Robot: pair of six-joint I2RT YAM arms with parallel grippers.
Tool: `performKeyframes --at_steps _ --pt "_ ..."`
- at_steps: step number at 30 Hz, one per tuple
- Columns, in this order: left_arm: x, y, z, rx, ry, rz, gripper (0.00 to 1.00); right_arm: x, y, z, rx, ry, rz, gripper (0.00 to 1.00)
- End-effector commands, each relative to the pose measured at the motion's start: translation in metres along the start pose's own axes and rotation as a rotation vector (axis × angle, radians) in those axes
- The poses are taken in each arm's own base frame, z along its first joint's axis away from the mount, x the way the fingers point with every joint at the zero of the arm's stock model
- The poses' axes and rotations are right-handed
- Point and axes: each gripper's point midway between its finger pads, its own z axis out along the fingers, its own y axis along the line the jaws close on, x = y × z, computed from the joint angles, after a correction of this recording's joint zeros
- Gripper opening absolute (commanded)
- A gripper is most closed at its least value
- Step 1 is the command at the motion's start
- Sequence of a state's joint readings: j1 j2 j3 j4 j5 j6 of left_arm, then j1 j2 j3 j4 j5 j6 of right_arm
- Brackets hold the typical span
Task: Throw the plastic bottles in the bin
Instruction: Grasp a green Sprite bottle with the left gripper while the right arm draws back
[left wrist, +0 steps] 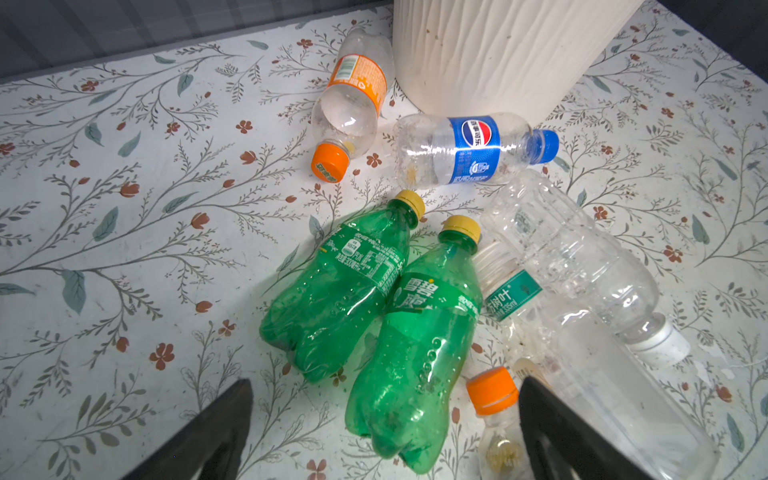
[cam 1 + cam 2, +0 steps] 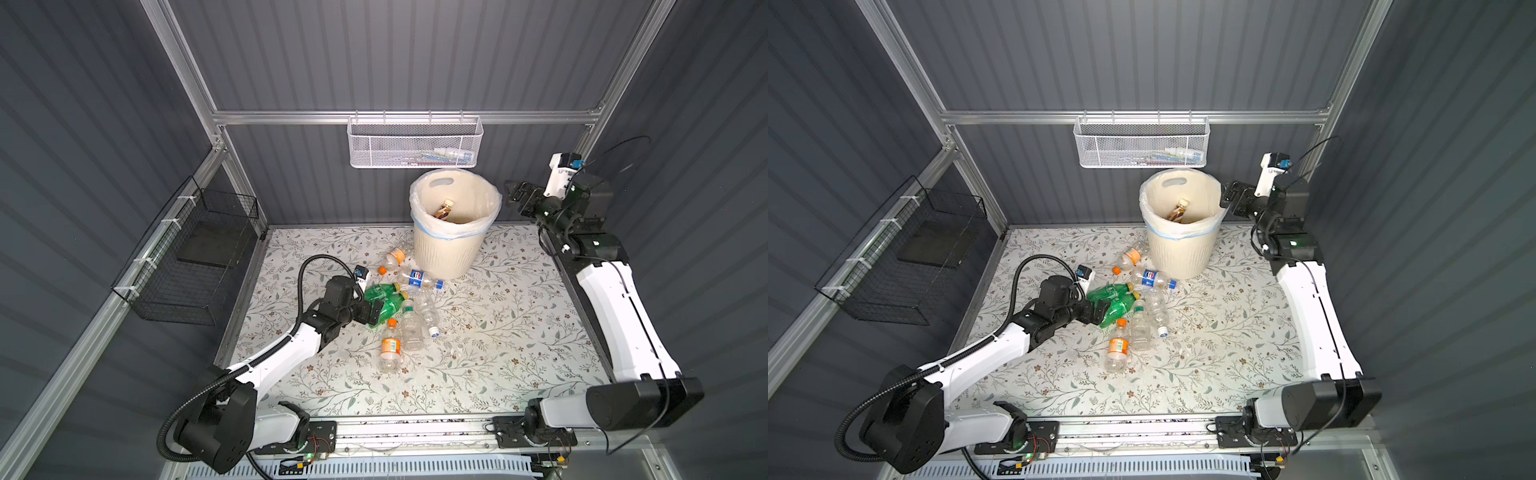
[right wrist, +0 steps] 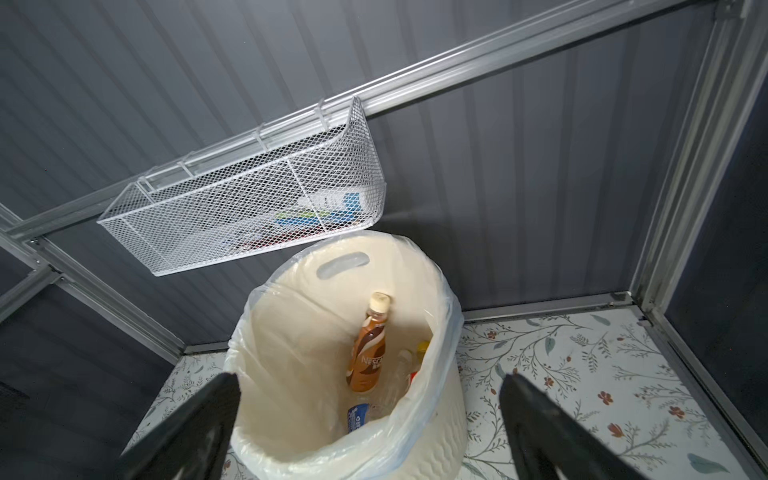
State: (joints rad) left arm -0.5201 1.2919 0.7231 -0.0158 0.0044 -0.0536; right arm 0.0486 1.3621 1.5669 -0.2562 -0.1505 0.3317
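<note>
The cream ribbed bin (image 2: pixel 451 253) with its liner bag stands at the back of the table; an amber bottle (image 3: pixel 368 353) and other bottles lie inside. My right gripper (image 3: pixel 369 376) hangs open and empty beside the rim, also in a top view (image 2: pixel 1225 195). Several plastic bottles lie in a heap left of the bin: two green ones (image 1: pixel 336 286) (image 1: pixel 415 345), a blue-labelled one (image 1: pixel 473 149), orange-capped ones (image 2: pixel 390 347) and clear ones (image 1: pixel 573 257). My left gripper (image 1: pixel 384 382) is open low over the heap, its jaws either side of the nearer green bottle's base, not gripping it.
A white mesh basket (image 2: pixel 415 141) hangs on the back rail just above the bin. A black wire basket (image 2: pixel 195 257) hangs on the left wall. The floral table cover (image 2: pixel 519 332) stretches right of the heap.
</note>
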Motion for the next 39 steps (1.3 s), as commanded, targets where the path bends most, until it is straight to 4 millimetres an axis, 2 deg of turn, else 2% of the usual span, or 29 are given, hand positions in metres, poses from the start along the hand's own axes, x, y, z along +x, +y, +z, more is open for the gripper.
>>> performKeyframes --at_steps 1,9,15,18,19,25,39 --pt "0.007 -0.008 0.006 0.028 0.041 0.04 1.0 0.03 -0.016 0.003 0.011 0.046 0.052 0.99" --pt "0.014 -0.02 0.023 0.06 0.111 0.116 1.0 0.095 -0.059 -0.021 0.099 0.127 0.162 0.99" --pt "0.028 -0.029 0.04 0.086 0.193 0.172 1.0 0.122 -0.075 -0.035 0.129 0.152 0.219 0.99" --pt "0.033 -0.033 0.048 0.112 0.228 0.173 0.94 0.136 -0.081 -0.035 0.143 0.18 0.238 0.99" --pt "0.033 -0.035 0.051 0.122 0.236 0.171 0.92 0.13 -0.078 -0.042 0.134 0.157 0.235 0.99" --pt "0.038 -0.03 0.067 0.099 0.289 0.171 0.89 0.138 -0.083 -0.045 0.14 0.153 0.245 0.99" --pt "0.046 -0.029 0.085 0.088 0.346 0.142 0.72 0.149 -0.092 -0.034 0.137 0.159 0.279 0.99"
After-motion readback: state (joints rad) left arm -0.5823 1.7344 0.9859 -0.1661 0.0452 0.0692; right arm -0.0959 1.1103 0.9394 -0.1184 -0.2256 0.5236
